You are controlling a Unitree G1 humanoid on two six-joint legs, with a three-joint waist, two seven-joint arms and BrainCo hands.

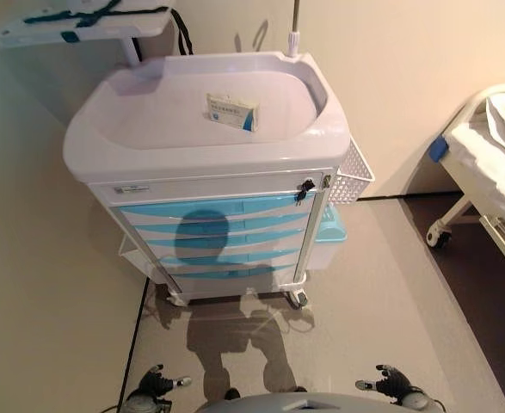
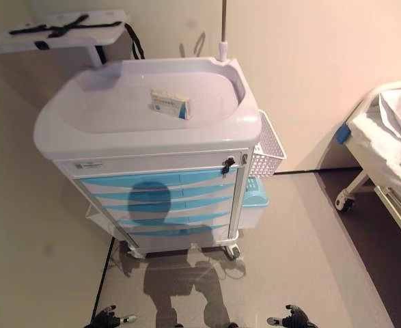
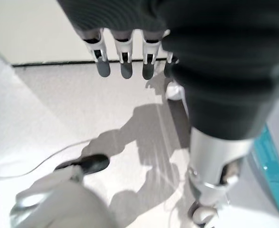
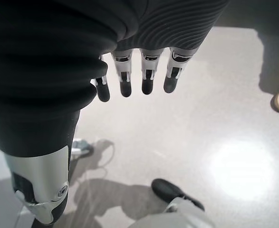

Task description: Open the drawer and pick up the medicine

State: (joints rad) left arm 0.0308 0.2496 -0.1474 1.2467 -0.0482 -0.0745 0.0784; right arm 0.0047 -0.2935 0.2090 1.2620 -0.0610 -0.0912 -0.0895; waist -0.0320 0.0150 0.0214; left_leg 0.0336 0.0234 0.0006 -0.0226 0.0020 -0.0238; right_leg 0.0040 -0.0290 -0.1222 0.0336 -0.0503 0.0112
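A white medical cart stands ahead against the wall, with several blue drawers in its front, all shut. A white and blue medicine box lies in the cart's recessed top tray. My left hand hangs low at the bottom left, far below the cart, fingers relaxed and empty; it also shows in the left wrist view. My right hand hangs at the bottom right, fingers relaxed and empty; it also shows in the right wrist view.
A white wire basket hangs on the cart's right side, with a light blue bin below it. A lock with keys sits at the cart's upper right front. A hospital bed stands at the right. A white board with blue straps is behind the cart.
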